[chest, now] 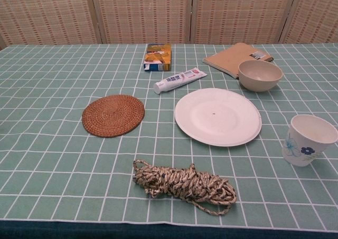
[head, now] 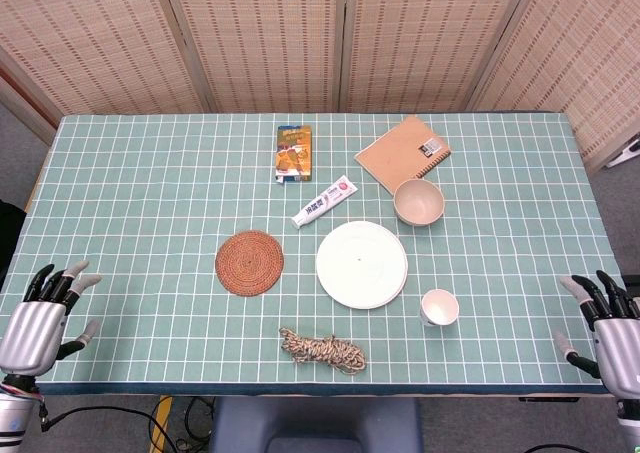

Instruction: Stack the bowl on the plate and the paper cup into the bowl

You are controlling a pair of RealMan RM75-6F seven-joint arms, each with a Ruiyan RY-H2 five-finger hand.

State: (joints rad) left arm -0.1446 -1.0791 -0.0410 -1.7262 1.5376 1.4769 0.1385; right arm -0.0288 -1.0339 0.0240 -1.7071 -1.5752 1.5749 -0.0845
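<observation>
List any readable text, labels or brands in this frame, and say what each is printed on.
No text can be read.
White toothpaste tube: blue lettering, too blurred.
Orange and blue carton: print too small.
Tan spiral notebook: dark corner label, illegible.
White paper cup: blue flower only, no words.

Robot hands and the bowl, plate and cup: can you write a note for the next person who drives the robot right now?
Left hand: open, holding nothing, at the near left table edge.
Right hand: open, holding nothing, at the near right edge.
Plate: bare, mid-table.
Bowl: upright on the cloth, just beyond the plate, to its right, beside the notebook.
Paper cup: upright on the cloth, nearer than the plate, on the right-hand side.
Done: nothing yet.
Left: put the bowl on the plate, then the cup in the bowl. Both look closer to the right hand.
</observation>
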